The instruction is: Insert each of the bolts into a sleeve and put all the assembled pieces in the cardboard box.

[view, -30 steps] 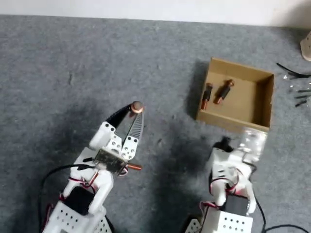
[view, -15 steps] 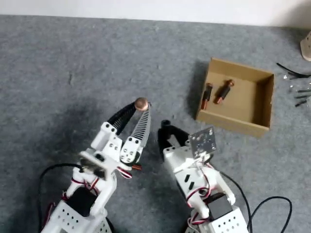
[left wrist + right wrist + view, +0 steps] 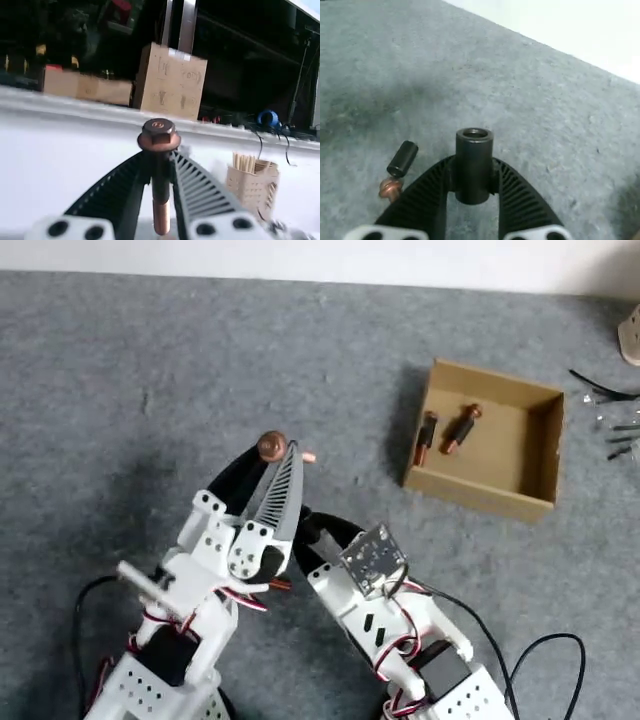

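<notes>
My left gripper (image 3: 272, 452) is shut on a copper bolt (image 3: 160, 150), held by its shaft with the hex head (image 3: 271, 445) above the fingertips. My right gripper (image 3: 308, 524) sits just beside and below it, shut on a black sleeve (image 3: 474, 162) whose open end faces up. A loose bolt and a separate sleeve (image 3: 399, 167) lie on the grey carpet left of the right gripper. The held bolt's copper end (image 3: 308, 456) peeks out next to the left fingers. The cardboard box (image 3: 480, 498) stands at the right, holding two assembled pieces (image 3: 427, 437) (image 3: 460, 428).
Black cables and small parts (image 3: 615, 425) lie at the right edge behind the box. A beige object (image 3: 630, 335) sits at the far right corner. A small copper piece (image 3: 280, 583) shows under the left arm's wrist. Open carpet spreads to the left and back.
The right arm swung left from beside the box until its gripper came close to the left gripper. The left gripper, still holding the bolt, shifted slightly left.
</notes>
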